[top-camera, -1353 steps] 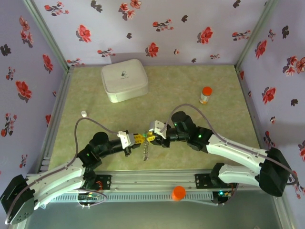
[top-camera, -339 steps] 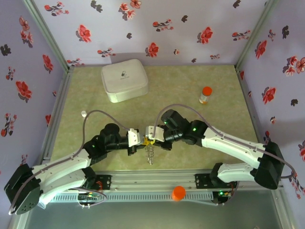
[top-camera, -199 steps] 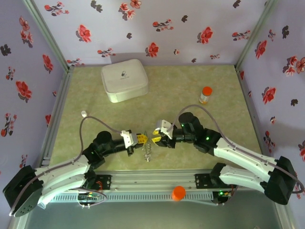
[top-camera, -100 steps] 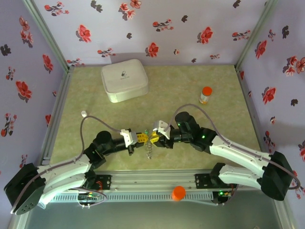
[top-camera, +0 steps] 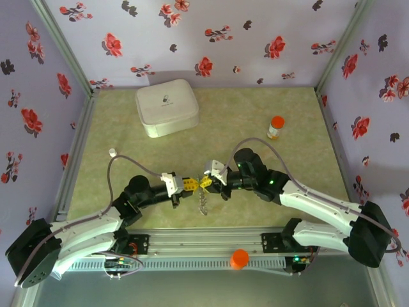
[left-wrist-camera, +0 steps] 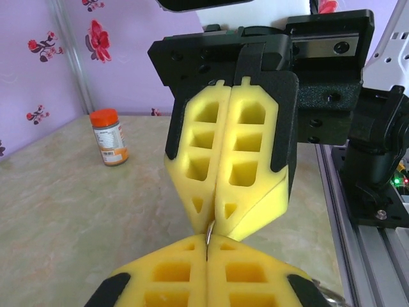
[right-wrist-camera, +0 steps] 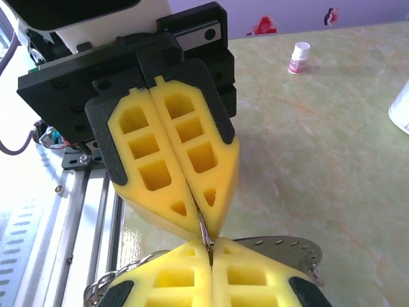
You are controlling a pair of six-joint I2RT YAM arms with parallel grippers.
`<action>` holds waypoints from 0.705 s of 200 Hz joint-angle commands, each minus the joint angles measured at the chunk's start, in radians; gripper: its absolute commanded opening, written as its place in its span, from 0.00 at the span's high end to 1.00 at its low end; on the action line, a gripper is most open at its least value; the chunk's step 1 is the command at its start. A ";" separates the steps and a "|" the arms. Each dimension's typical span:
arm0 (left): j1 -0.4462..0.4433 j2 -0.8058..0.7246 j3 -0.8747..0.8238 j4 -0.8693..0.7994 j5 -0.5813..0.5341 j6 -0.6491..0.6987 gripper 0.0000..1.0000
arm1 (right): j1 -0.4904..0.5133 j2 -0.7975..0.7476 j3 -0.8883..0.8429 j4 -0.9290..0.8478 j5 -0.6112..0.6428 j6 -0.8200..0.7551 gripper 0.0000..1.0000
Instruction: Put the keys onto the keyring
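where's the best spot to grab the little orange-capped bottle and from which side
Take the bottle by its round body, just below the orange cap, coming in level from the near side. It stands upright with open table around it, so fingers should be able to close on both sides without knocking anything.

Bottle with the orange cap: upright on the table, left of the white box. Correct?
Not quite. The bottle stands upright on the table, but to the right of the white box, not the left. The top view shows it.
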 commanded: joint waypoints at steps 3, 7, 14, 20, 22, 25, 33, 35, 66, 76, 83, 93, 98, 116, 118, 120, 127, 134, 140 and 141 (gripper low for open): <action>-0.004 0.002 0.006 0.065 0.010 -0.002 0.93 | -0.001 0.001 0.052 0.021 -0.017 0.002 1.00; -0.004 -0.001 0.007 0.055 0.008 0.000 0.87 | 0.000 0.000 0.056 0.013 -0.014 0.000 1.00; -0.004 -0.008 0.013 0.023 0.005 0.011 0.77 | -0.001 -0.003 0.062 -0.003 -0.006 -0.008 1.00; -0.004 -0.017 0.021 -0.015 0.005 0.023 0.71 | 0.000 -0.004 0.068 -0.021 0.002 -0.019 1.00; -0.004 -0.021 0.024 -0.031 0.004 0.027 0.70 | -0.001 -0.007 0.071 -0.029 0.004 -0.022 1.00; -0.003 -0.026 0.030 -0.056 0.003 0.036 0.70 | 0.000 -0.008 0.076 -0.042 0.009 -0.030 1.00; -0.004 -0.042 0.052 -0.140 0.001 0.064 0.69 | 0.001 -0.009 0.093 -0.085 0.024 -0.053 1.00; -0.004 -0.048 0.058 -0.159 0.001 0.069 0.69 | 0.000 -0.009 0.097 -0.100 0.028 -0.060 1.00; -0.004 -0.081 0.141 -0.393 -0.004 0.156 0.69 | 0.046 0.020 0.188 -0.314 0.138 -0.204 1.00; -0.004 -0.080 0.157 -0.433 -0.004 0.171 0.69 | 0.066 0.037 0.217 -0.363 0.174 -0.238 1.00; -0.004 -0.074 0.167 -0.453 -0.003 0.178 0.69 | 0.079 0.049 0.235 -0.390 0.194 -0.256 1.00; -0.004 -0.067 0.180 -0.468 -0.003 0.185 0.70 | 0.094 0.065 0.259 -0.417 0.218 -0.275 1.00; -0.004 -0.064 0.185 -0.472 -0.001 0.188 0.71 | 0.100 0.074 0.268 -0.428 0.230 -0.285 1.00; -0.004 -0.049 0.197 -0.479 0.002 0.199 0.72 | 0.124 0.099 0.296 -0.463 0.265 -0.316 1.00; -0.004 -0.048 0.198 -0.480 0.003 0.201 0.73 | 0.125 0.101 0.299 -0.467 0.267 -0.319 1.00; -0.004 -0.047 0.198 -0.480 0.003 0.202 0.73 | 0.127 0.104 0.302 -0.470 0.269 -0.322 1.00; -0.004 -0.044 0.202 -0.482 0.004 0.206 0.74 | 0.133 0.112 0.312 -0.481 0.277 -0.328 1.00; -0.004 -0.041 0.206 -0.484 0.006 0.208 0.75 | 0.140 0.119 0.319 -0.488 0.282 -0.337 1.00; -0.003 -0.040 0.207 -0.486 0.008 0.212 0.76 | 0.142 0.125 0.325 -0.494 0.284 -0.342 1.00; -0.003 -0.040 0.208 -0.487 0.008 0.213 0.77 | 0.142 0.126 0.326 -0.494 0.284 -0.343 1.00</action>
